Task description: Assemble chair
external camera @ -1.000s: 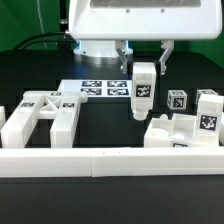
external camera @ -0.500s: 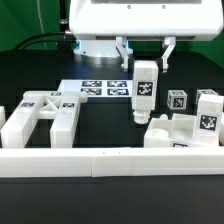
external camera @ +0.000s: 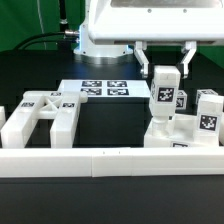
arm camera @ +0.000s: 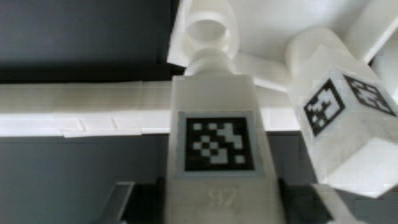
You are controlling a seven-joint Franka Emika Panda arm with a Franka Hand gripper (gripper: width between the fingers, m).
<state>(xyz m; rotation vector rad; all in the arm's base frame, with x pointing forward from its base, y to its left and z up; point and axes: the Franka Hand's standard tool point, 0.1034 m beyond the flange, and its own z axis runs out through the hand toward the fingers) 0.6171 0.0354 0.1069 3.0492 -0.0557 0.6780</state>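
My gripper (external camera: 165, 68) is shut on a tall white pegged block (external camera: 163, 98) with a square tag on its face. It holds the block upright over the left end of a stepped white chair piece (external camera: 190, 135) at the exterior view's right. The block's lower end is close to that piece; I cannot tell whether they touch. In the wrist view the block (arm camera: 222, 120) runs out from my gripper (arm camera: 222, 207), and its round peg (arm camera: 210, 35) points away. A tagged white block (arm camera: 342, 100) lies right beside it.
A white X-braced panel (external camera: 40, 118) lies flat at the exterior view's left. The long low rail (external camera: 100, 160) runs across the front. The marker board (external camera: 100, 90) lies at the back middle. A small tagged cube (external camera: 180, 100) and a taller tagged block (external camera: 208, 110) stand at the right.
The arm has carried the pegged block toward the exterior view's right, from beside the marker board to over the stepped piece. The grip has stayed the same.
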